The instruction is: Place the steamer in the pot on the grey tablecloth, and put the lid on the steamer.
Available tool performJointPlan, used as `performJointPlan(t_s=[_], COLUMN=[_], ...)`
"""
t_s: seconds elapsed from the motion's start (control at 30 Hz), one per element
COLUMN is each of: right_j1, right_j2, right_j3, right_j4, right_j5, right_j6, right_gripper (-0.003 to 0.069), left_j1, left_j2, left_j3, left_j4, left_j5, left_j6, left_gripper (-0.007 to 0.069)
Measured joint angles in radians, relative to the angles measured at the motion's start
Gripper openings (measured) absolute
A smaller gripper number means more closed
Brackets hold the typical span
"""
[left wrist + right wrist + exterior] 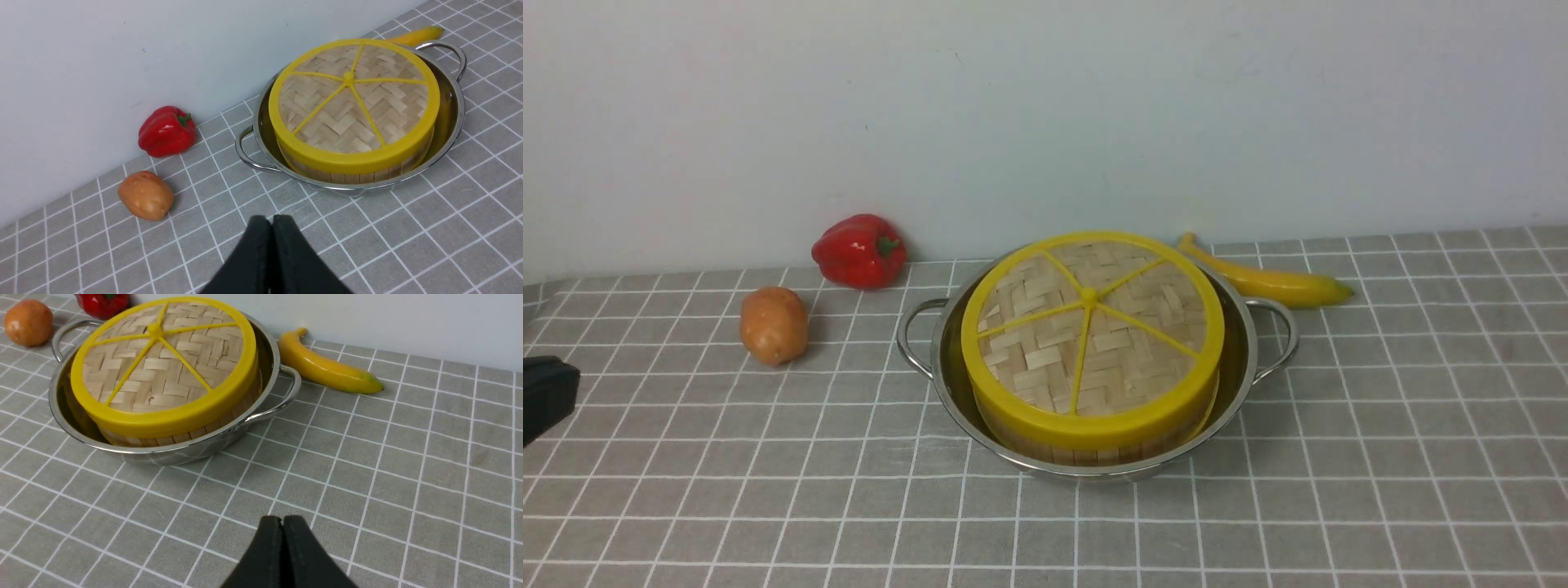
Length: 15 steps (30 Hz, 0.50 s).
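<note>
The upper part of the frame is filled by a plain pale wall [1045, 114], softly lit.

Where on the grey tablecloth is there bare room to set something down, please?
Bare cloth lies in front of the pot, and to its right, before the banana. Another patch lies between the potato and pot. It is crowded behind the pot's right handle, where the banana sits close.

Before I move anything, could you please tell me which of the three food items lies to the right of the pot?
The banana: it is yellow with a green tip, while the pepper and potato are left of the pot.
</note>
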Motion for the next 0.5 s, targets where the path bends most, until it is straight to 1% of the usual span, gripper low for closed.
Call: performJointPlan(t_s=[0.3,0.47,0.5], right_j1=[0.0,0.0,0.0], right_j2=[0.0,0.0,0.0], right_j3=[0.0,0.0,0.0], right_j4=[0.002,0.002,0.003], right_j5=[0.0,0.0,0.0], right_j6=[0.0,0.0,0.0], right_gripper=[0.0014,0.0032,0.0038], left_j1=[0.009,0.177,0.241], left_j2=[0.004,-0.043,-0.068], left_j3=[0.001,0.032,0.062], left_j4=[0.0,-0.035,-0.045], left_j5=[-0.001,-0.048,-0.08], left_j6=[0.0,0.001,0.001], left_gripper=[0.0004,0.0012,0.0012])
